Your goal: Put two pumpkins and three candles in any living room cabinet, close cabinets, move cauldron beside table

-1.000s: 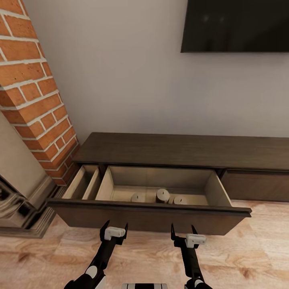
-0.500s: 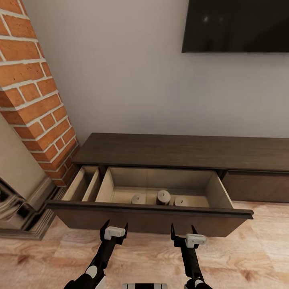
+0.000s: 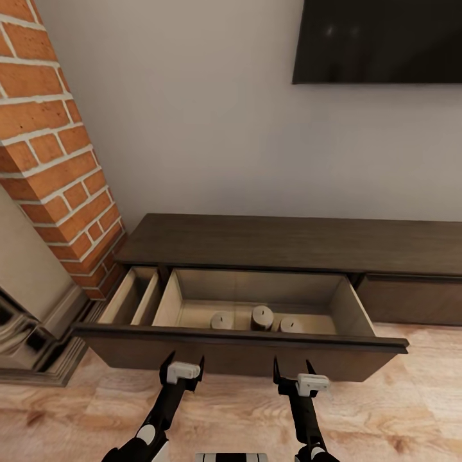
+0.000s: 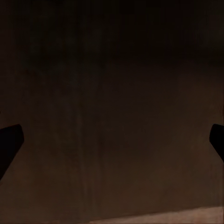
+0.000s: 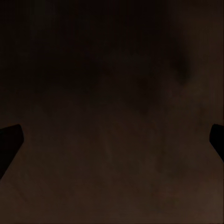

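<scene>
Both my jaws spread, left and right facing the drawer front, ready to shut in three candles.

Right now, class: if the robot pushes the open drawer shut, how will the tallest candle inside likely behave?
The tallest candle stands upright on a flat base, so it probably stays put under a gentle push. It is a cylinder, so if it tips it would likely roll. Two candles stand close beside it in the drawer, so it may knock them.

I saw the long dark brown matt wood cabinet, its pale smooth wood drawer interior, rough red brick column, and glossy light wood floor.
</scene>
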